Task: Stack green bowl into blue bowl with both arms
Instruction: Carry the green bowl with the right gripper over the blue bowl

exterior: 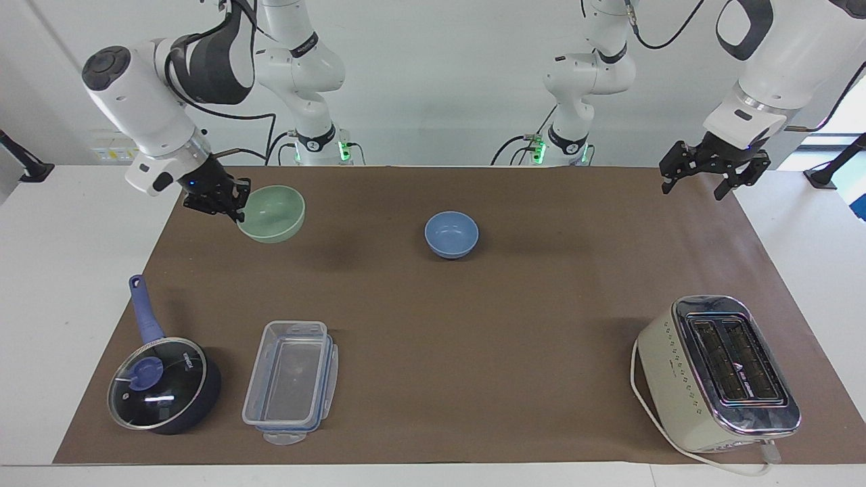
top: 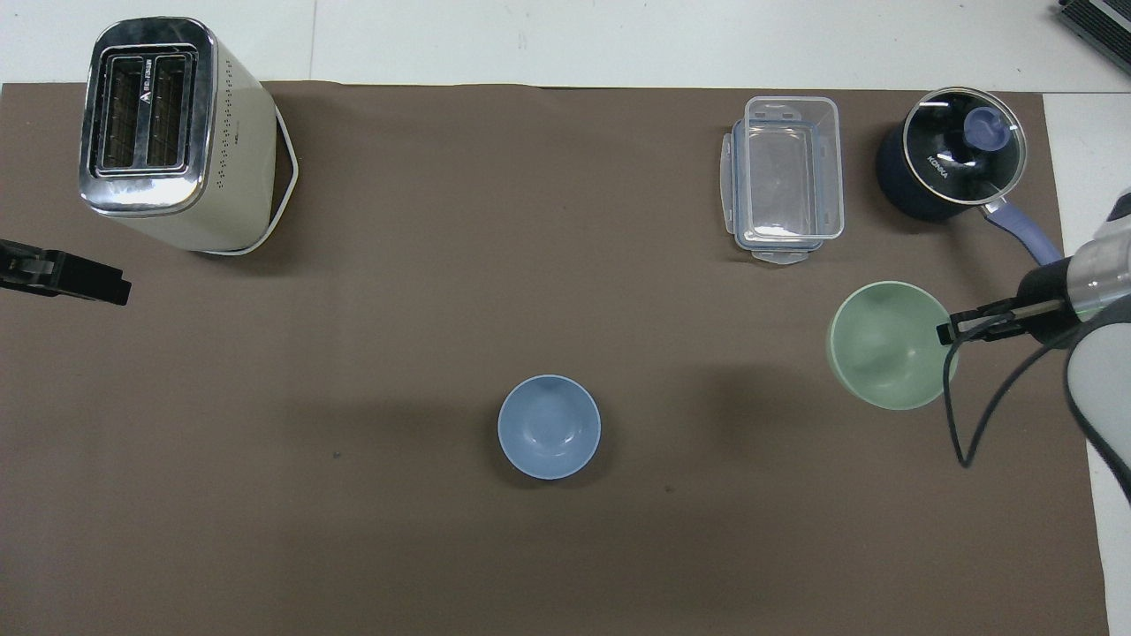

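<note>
The pale green bowl (exterior: 272,214) (top: 890,344) hangs tilted in the air above the brown mat at the right arm's end of the table. My right gripper (exterior: 238,201) (top: 947,331) is shut on its rim. The light blue bowl (exterior: 451,234) (top: 549,427) sits upright and empty on the mat near the table's middle. My left gripper (exterior: 701,177) (top: 113,289) waits open in the air over the mat's edge at the left arm's end, holding nothing.
A dark blue lidded saucepan (exterior: 162,382) (top: 954,159) and a clear plastic container (exterior: 291,382) (top: 785,179) lie farther from the robots at the right arm's end. A cream toaster (exterior: 717,372) (top: 172,132) stands farther out at the left arm's end. The brown mat (exterior: 507,318) covers the table.
</note>
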Tool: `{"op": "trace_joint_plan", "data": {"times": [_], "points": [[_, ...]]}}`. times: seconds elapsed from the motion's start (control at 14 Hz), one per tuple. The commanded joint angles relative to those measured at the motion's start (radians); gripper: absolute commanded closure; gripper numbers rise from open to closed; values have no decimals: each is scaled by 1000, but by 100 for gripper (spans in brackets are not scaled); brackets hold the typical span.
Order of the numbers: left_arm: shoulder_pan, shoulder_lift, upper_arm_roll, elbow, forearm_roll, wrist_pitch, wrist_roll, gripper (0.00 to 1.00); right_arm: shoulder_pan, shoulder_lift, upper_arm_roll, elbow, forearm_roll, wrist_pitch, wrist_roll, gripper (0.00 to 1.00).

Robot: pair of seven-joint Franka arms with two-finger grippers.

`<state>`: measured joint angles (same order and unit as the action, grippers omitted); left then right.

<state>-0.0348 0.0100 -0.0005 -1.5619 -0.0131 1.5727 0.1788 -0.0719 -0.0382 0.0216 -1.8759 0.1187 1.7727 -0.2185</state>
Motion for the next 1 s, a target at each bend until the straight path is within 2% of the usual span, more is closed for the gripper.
{"op": "trace_joint_plan", "data": {"times": [0.0, 0.5, 0.93], "points": [[6, -8, -4, 3, 18, -13, -12, 0, 56, 11, 24, 20, 18, 2, 152, 100], [6, -8, -4, 3, 19, -14, -12, 0, 269, 20, 29, 20, 21, 73, 488, 100], [6, -8, -4, 3, 18, -14, -12, 0, 486, 93, 29, 0, 51, 206, 790, 100]]}}
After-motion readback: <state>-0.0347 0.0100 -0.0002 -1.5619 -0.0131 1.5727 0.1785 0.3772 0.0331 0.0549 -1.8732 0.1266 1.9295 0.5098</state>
